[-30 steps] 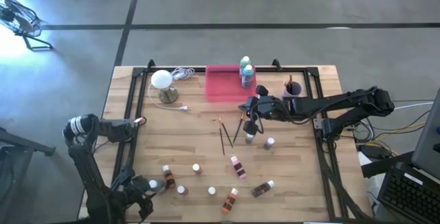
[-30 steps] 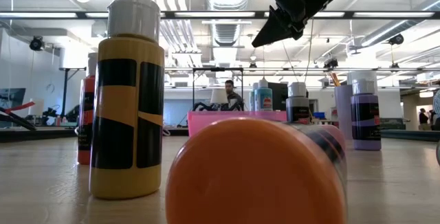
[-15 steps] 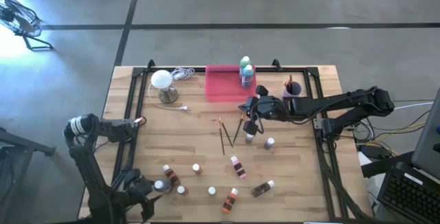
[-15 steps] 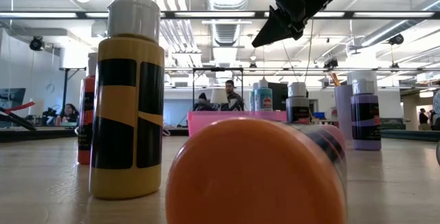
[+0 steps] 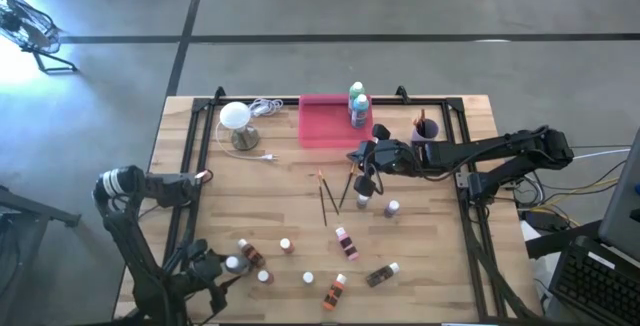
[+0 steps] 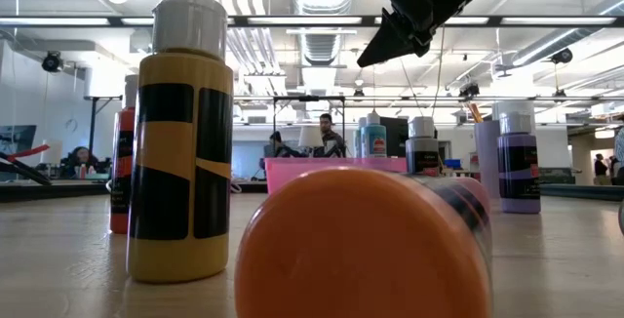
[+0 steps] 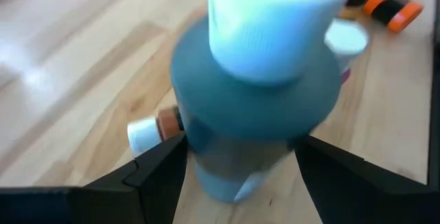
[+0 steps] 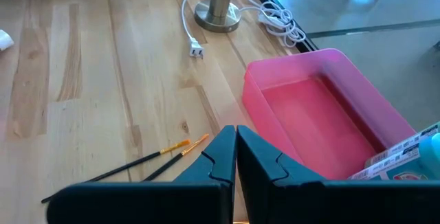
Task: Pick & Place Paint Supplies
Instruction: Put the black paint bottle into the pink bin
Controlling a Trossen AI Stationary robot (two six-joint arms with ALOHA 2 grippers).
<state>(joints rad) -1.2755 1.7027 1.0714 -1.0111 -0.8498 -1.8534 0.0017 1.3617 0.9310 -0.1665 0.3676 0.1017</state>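
Note:
My left gripper (image 5: 218,266) is near the table's near left corner, part open around a small white-capped bottle (image 5: 234,263). In the left wrist view that bottle (image 7: 258,93) fills the gap between the fingers, dull blue-grey with its cap toward the camera. A brown bottle (image 5: 250,256) lies just beside it. Several more small bottles (image 5: 345,241) stand or lie across the near half. Thin brushes (image 5: 330,191) lie flat mid-table. The green and blue bottles (image 5: 357,106) stand at the pink tray's right end. My right gripper (image 5: 360,156) hangs shut above the table, between the tray and the brushes. My left gripper is part open around the bottle's body (image 7: 240,159) below the cap, one finger (image 7: 161,165) on each side. It comes slanting down from the table's near left. The bottle stands roughly upright between the fingers. Whether its base rests on the table I cannot tell.
The pink tray (image 5: 325,121) sits at the far edge, with a white globe lamp (image 5: 235,118) and its cord to its left. A purple cup with brushes (image 5: 425,126) stands far right. In the low view, a yellow bottle (image 6: 180,142) and a lying orange bottle (image 6: 361,250) are close.
My left gripper has crept along the near edge toward the table's right, and the white-capped bottle between its fingers has shifted that way with it. My right arm has kept still.

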